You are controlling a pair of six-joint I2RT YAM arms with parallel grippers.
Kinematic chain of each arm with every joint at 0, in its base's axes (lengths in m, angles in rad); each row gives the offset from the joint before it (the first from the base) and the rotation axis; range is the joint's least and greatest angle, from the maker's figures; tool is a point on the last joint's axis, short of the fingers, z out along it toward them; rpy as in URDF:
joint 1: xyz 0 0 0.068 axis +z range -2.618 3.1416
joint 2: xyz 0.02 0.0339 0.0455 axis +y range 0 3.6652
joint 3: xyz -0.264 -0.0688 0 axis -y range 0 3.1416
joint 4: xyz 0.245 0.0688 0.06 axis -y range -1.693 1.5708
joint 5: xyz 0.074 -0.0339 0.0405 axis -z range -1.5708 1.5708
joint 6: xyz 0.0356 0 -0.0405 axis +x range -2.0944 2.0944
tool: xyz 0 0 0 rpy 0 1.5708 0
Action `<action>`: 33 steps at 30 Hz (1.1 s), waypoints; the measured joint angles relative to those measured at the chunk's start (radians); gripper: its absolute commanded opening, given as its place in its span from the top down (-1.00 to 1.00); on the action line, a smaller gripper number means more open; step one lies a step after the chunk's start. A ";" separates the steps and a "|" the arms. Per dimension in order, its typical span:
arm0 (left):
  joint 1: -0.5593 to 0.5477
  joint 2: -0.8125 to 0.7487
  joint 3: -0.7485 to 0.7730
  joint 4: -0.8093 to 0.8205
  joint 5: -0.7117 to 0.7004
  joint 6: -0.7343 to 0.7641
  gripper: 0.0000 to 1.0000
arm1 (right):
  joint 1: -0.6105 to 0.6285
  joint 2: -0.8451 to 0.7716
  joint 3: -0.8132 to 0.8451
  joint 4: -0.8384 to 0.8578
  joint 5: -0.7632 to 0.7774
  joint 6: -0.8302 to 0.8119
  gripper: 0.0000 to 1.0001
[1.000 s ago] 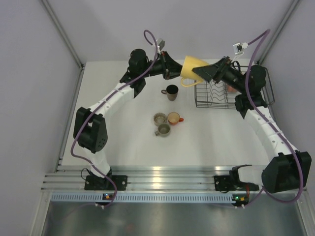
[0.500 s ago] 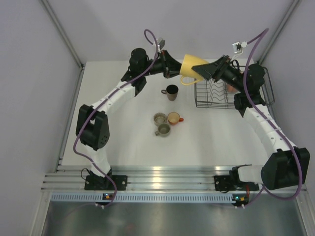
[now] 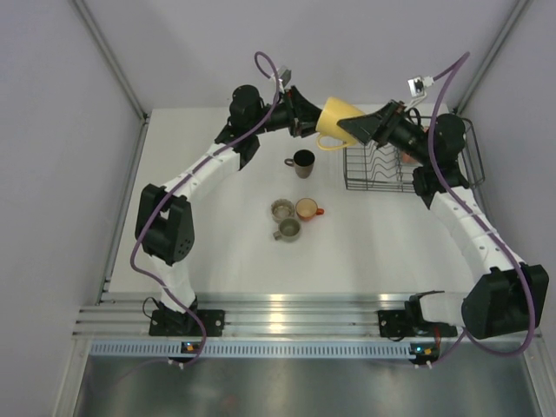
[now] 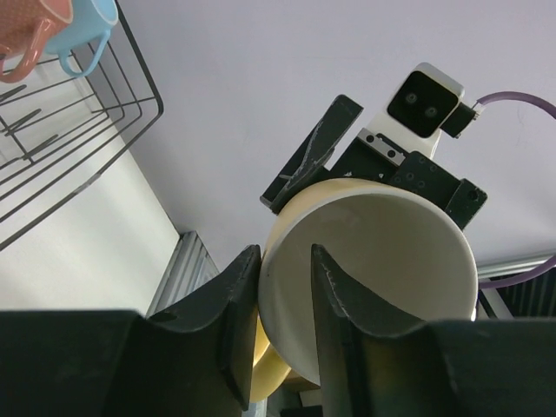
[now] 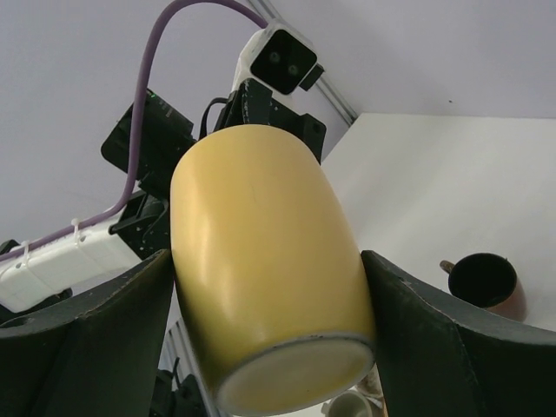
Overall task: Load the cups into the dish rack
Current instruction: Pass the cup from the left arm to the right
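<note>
The right claw (image 5: 265,265) clasps the yellow cup (image 3: 337,115) round its body, a finger (image 5: 95,339) pressed to each side, the cup's base turned toward this claw's camera. The left claw (image 4: 285,261) straddles the same cup's rim, one finger outside the wall and one inside the mouth. Its jaws are narrow, and I cannot tell whether they pinch the wall or stand just off it. That one cup hangs in the air between the two claws, lying on its side with the handle down, above the far part of the table (image 3: 217,252) and just left of the rack (image 3: 350,178). Seven cups show in all. Two sit in the rack side by side, a pink cup (image 4: 30,22) and a blue cup (image 4: 87,17). Four stand on the table. A brown cup (image 3: 301,162) is alone, near the yellow one. Nearer the arms is a tight cluster of three: a grey cup (image 3: 281,209), a second grey cup (image 3: 288,229) and an orange cup (image 3: 307,209).
</note>
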 measured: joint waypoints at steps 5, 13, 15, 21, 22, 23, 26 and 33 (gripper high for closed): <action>0.000 0.000 0.000 0.000 -0.019 0.000 0.24 | 0.002 0.000 -0.004 -0.021 0.003 -0.006 1.00; -0.001 0.000 -0.002 -0.005 -0.037 0.003 0.84 | 0.001 -0.005 -0.004 -0.021 0.006 -0.009 1.00; -0.002 0.000 -0.002 -0.013 -0.033 -0.005 1.00 | 0.001 -0.009 -0.004 -0.015 0.008 -0.021 1.00; -0.003 0.000 -0.022 0.042 -0.029 -0.053 1.00 | -0.002 -0.012 -0.004 0.003 0.004 -0.017 0.99; -0.003 0.000 -0.031 0.061 -0.030 -0.069 1.00 | -0.002 -0.012 -0.004 0.007 0.004 -0.014 0.98; -0.003 0.000 -0.041 0.085 -0.031 -0.087 1.00 | -0.002 -0.012 -0.004 0.012 0.003 -0.010 0.89; -0.005 0.000 -0.065 0.149 -0.035 -0.134 1.00 | -0.002 -0.011 -0.006 0.036 0.000 0.004 0.63; -0.007 0.000 -0.069 0.206 -0.044 -0.172 1.00 | -0.005 -0.004 -0.006 0.099 -0.008 0.037 0.37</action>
